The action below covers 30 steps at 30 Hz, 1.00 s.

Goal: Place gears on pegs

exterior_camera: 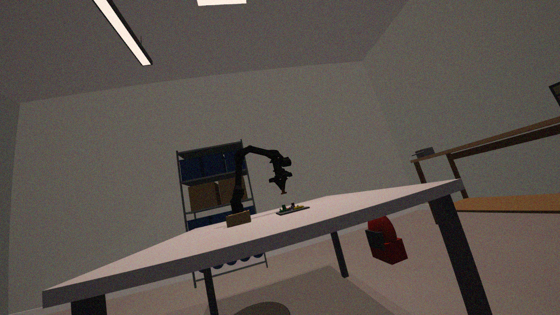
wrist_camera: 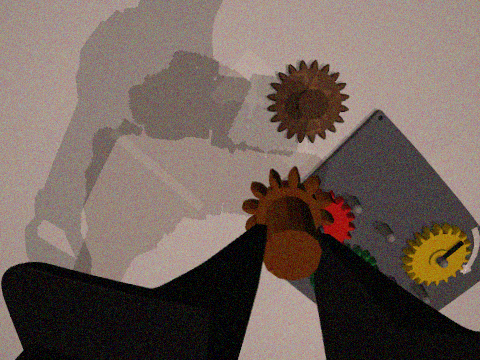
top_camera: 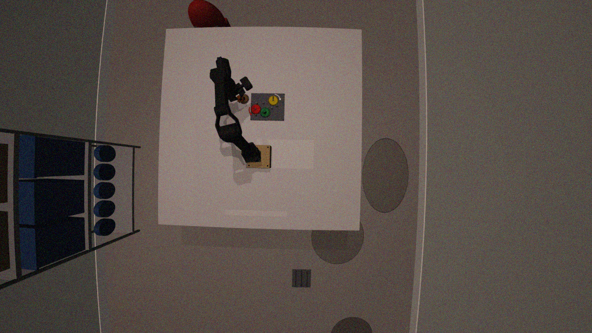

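Observation:
My gripper [wrist_camera: 290, 239] [exterior_camera: 283, 190] is shut on the hub of a small orange-brown gear [wrist_camera: 292, 257] [exterior_camera: 283, 192], high above the table, left of the board. A larger brown gear [wrist_camera: 310, 102] [top_camera: 246, 99] stands on the table beside the grey board [wrist_camera: 380, 150] [top_camera: 279, 116]. On the board, the red gear [wrist_camera: 341, 217] [top_camera: 256, 108] has the green gear [wrist_camera: 363, 256] [top_camera: 265, 112] close beside it; tooth contact is unclear. The striped yellow gear [wrist_camera: 432, 257] [top_camera: 272, 99] stands apart. Empty pegs include one [wrist_camera: 391, 238] between red and yellow. My finger partly hides the green gear in the wrist view.
The arm's wooden base plate [top_camera: 266, 156] is on the white table [top_camera: 323, 186], towards the lower side of the top view. The brown gear is near the board's left edge. The green gear's hub [exterior_camera: 283, 207] and another dark upright piece [exterior_camera: 292, 204] rise above the board.

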Motion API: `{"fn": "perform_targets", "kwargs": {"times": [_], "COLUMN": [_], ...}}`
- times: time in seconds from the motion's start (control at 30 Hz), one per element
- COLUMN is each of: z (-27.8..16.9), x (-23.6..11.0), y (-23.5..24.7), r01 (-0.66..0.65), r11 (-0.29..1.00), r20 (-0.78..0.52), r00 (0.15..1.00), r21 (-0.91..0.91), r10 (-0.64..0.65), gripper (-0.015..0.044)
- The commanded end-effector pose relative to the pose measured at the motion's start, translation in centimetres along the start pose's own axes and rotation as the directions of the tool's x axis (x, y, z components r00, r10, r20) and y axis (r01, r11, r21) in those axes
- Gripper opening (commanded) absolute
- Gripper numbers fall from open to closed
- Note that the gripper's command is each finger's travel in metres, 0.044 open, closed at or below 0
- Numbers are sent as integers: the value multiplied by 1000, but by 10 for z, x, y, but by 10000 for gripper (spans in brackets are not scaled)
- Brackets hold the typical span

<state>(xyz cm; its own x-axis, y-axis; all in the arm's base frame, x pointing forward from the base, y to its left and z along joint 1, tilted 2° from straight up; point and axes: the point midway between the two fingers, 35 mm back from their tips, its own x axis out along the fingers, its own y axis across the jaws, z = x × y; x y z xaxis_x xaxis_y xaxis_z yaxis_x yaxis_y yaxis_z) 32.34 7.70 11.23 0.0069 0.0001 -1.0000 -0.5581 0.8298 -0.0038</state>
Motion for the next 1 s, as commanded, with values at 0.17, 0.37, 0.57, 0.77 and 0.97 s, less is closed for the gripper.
{"fn": "perform_targets", "kwargs": {"times": [0.17, 0.37, 0.57, 0.77, 0.97], "z": [-10, -18, -25, -34, -43], "x": [8, 13, 17, 22, 27], "y": [-20, -33, -46, -58, -70], "r01": [4, 5, 6, 7, 8], "r11": [1000, 1000, 1000, 1000, 1000], "r20": [-4, -5, -5, -6, -7], "r00": [1000, 1000, 1000, 1000, 1000], "r21": [-1, -1, -1, -1, -1], "r10": [-4, -5, -6, -7, -8], "gripper": [0, 0, 0, 0, 0]}}
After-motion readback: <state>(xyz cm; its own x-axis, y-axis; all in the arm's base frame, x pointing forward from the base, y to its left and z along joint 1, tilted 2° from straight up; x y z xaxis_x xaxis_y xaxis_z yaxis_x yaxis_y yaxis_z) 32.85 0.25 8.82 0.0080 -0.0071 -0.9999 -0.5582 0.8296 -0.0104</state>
